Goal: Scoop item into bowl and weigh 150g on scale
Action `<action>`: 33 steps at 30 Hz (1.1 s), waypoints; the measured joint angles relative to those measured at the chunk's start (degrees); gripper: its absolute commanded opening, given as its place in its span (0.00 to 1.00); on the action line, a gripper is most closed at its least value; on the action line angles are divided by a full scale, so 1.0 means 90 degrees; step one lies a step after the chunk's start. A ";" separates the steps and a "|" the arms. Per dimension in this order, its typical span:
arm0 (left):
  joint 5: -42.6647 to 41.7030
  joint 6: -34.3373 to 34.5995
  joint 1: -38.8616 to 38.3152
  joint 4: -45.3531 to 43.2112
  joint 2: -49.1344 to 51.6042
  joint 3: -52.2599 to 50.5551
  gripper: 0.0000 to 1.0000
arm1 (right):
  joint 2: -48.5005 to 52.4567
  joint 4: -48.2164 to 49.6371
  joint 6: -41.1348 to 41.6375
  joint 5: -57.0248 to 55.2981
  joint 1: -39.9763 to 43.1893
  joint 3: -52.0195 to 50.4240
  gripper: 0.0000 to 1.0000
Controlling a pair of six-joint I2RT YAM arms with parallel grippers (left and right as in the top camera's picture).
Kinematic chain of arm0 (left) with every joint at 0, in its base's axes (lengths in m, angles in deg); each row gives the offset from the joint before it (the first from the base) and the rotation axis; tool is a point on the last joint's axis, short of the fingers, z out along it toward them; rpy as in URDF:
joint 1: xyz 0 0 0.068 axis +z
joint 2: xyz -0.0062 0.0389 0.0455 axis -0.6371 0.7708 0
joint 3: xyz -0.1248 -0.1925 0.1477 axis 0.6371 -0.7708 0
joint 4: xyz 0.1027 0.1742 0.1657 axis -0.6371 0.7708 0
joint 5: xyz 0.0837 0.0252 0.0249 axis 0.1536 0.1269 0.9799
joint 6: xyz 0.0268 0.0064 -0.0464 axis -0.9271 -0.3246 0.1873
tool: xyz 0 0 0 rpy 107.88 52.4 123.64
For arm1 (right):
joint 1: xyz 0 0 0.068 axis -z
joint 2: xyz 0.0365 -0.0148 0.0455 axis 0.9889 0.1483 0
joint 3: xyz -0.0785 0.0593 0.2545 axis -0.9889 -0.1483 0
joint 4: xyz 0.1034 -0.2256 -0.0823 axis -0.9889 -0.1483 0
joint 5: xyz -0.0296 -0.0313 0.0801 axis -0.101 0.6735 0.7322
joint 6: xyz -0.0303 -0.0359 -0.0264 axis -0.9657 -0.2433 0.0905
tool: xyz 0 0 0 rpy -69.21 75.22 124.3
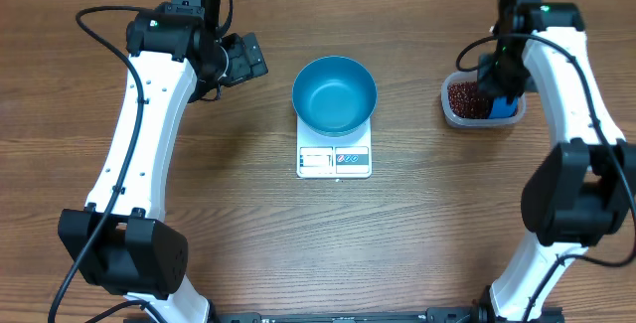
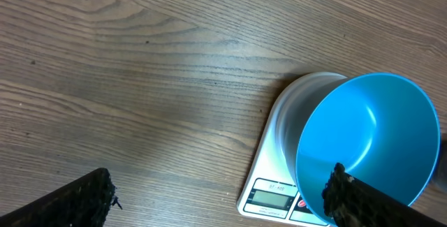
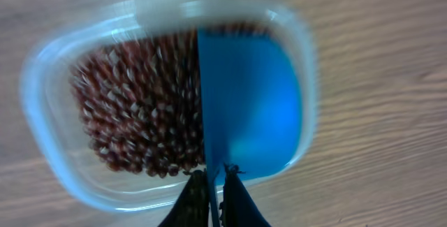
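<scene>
The blue bowl (image 1: 334, 94) stands empty on the white scale (image 1: 334, 160) in the middle of the table. To its right, a clear plastic tub (image 1: 449, 109) holds the red-brown beans (image 1: 464, 97). My right gripper (image 1: 497, 86) hangs over that tub, shut on the handle of a small blue scoop (image 1: 507, 109). In the right wrist view the scoop (image 3: 251, 101) lies inside the tub beside the beans (image 3: 136, 108), with my right gripper (image 3: 215, 174) pinching its thin edge. My left gripper (image 1: 248, 57) is open, left of the bowl. In its wrist view the bowl (image 2: 370, 136) and scale (image 2: 269, 198) sit at the right.
Bare wooden tabletop (image 1: 199, 214) surrounds the scale and the tub. The tub's rim (image 3: 42, 115) curves around the scoop and beans. The left arm (image 1: 139, 134) runs along the left side, the right arm (image 1: 581, 114) along the right.
</scene>
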 measured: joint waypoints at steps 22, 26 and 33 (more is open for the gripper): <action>0.0000 0.0000 0.0000 0.0015 0.0000 0.0000 1.00 | 0.0002 0.0245 0.0046 -0.0036 0.0044 -0.0012 0.22; 0.0000 0.0000 0.0000 0.0017 0.0000 0.0000 1.00 | 0.0002 0.0257 0.0044 0.0075 0.0044 -0.0012 0.19; 0.0000 0.0000 0.0000 0.0015 0.0000 0.0000 1.00 | 0.0005 0.0335 0.0041 0.0265 0.0046 -0.0012 0.08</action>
